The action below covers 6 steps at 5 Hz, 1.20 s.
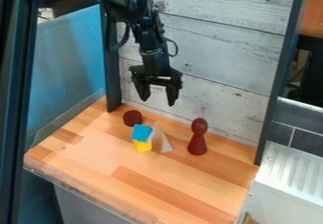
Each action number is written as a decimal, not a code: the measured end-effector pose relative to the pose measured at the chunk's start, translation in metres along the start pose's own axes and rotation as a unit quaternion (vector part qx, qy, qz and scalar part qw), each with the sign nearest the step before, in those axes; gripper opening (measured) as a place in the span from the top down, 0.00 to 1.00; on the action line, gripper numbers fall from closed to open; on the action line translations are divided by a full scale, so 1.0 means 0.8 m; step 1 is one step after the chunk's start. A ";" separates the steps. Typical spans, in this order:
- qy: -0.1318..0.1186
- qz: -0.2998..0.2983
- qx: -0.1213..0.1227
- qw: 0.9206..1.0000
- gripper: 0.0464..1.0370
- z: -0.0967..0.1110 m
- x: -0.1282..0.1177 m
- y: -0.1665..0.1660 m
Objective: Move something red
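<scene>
The black gripper (158, 98) hangs above the back of the wooden surface, its two fingers apart and nothing between them. Below it and to the left, a short dark red cylinder (132, 118) rests on the wood near the back wall. To the right and lower stands a dark red pawn-shaped figure (197, 138), upright with a round head. The gripper touches neither of them.
Between the red things, a blue cube (142, 132) sits above a yellow block (142, 146), beside a pale wooden pointed block (160, 138). The wooden tabletop (145, 185) is bounded by a whitewashed back wall (221, 76) and a blue side panel (69, 62).
</scene>
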State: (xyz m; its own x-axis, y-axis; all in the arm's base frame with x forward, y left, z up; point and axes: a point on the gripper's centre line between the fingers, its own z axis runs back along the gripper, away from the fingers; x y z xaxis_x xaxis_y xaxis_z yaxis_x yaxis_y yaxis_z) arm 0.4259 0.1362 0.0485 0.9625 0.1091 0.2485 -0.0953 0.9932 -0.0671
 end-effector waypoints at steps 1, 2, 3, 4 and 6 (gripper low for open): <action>0.023 0.006 -0.004 1.000 0.04 -0.025 -0.011 0.001; 0.020 0.017 0.010 1.000 0.04 -0.032 -0.002 0.012; 0.019 0.043 0.026 0.999 0.04 -0.041 0.008 0.035; 0.014 0.058 0.040 0.997 0.04 -0.048 0.012 0.058; 0.008 0.035 0.049 0.998 0.04 -0.049 0.006 0.079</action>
State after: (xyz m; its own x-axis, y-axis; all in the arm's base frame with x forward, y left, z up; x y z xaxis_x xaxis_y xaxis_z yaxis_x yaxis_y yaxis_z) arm 0.4347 0.1980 0.0073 0.9566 0.1786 0.2303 -0.1862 0.9824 0.0113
